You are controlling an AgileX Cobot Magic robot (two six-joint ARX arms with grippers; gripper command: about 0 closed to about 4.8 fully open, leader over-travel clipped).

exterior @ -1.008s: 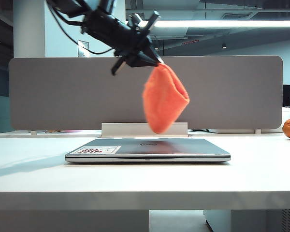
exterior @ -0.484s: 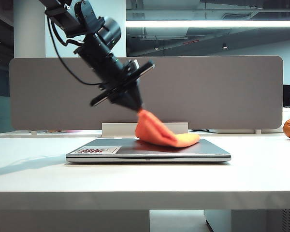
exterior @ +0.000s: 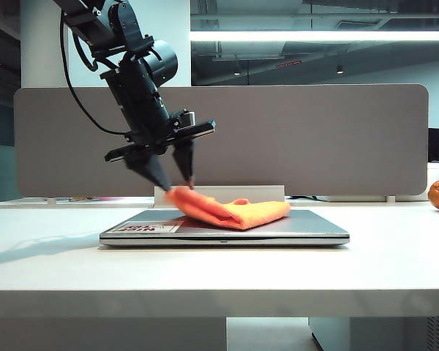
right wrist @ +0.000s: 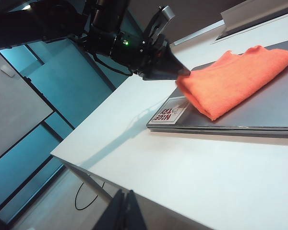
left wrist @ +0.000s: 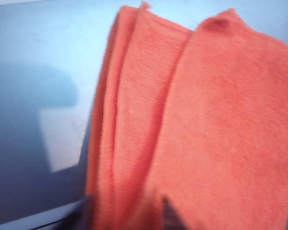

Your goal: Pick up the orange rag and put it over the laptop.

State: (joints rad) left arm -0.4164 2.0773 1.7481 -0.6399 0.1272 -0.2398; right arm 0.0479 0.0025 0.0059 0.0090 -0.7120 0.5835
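We see the left gripper (exterior: 177, 183) tilted downward, fingers parted over the orange rag (exterior: 230, 210) on the laptop (exterior: 314, 228); the right gripper is shut on nothing.

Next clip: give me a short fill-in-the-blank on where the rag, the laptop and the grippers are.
1. The orange rag lies folded on the lid of the closed ____.
2. The left gripper stands at the rag's end with its jaws ____.
3. At the table's far right edge sits a round ____ fruit.
4. The right gripper is low beside the table and holds ____.

Missing words: laptop; open; orange; nothing
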